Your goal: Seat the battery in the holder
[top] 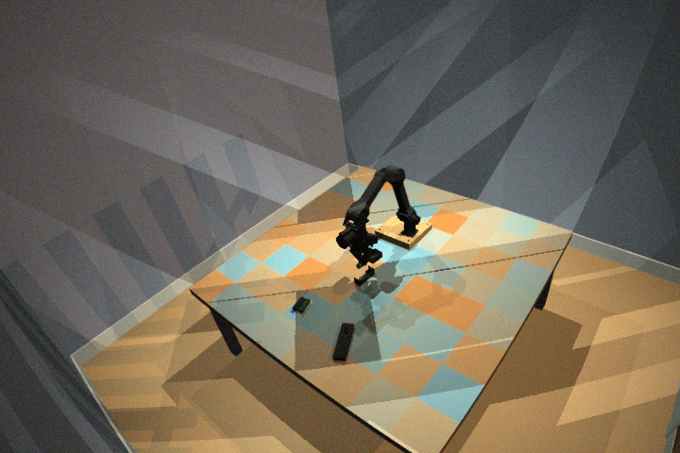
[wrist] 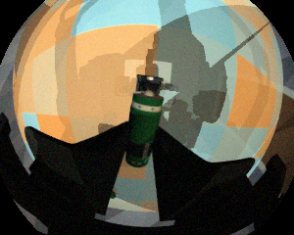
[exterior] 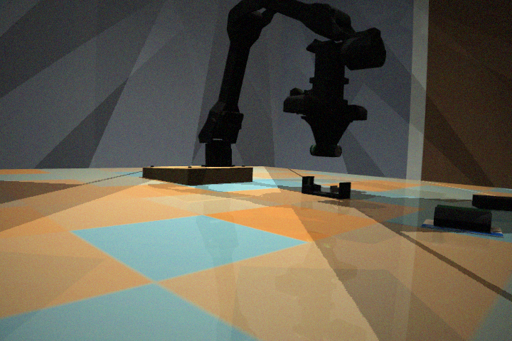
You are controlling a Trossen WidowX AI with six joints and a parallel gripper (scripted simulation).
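Observation:
My gripper [top: 366, 260] [exterior: 326, 144] [wrist: 141, 128] is shut on the green battery [exterior: 325, 151] [wrist: 147, 121]. The battery lies about level across the fingertips in the exterior view, with clear air between it and the holder. In the wrist view its pale band with plus marks is at the upper end, toward the holder. The black holder [top: 365, 276] [exterior: 326, 194] [wrist: 149, 78] stands on the table below the battery, its end walls upright. The battery hides most of it in the wrist view; which end has the spring is unclear.
A dark pack with green on top [top: 301, 305] [exterior: 461, 218] lies on a small blue-edged pad toward the table's near-left edge. A long black remote-like bar [top: 343, 342] [exterior: 502, 202] lies beyond the holder from the arm. The arm's wooden base [top: 394, 239] [exterior: 220, 175] stands behind the holder.

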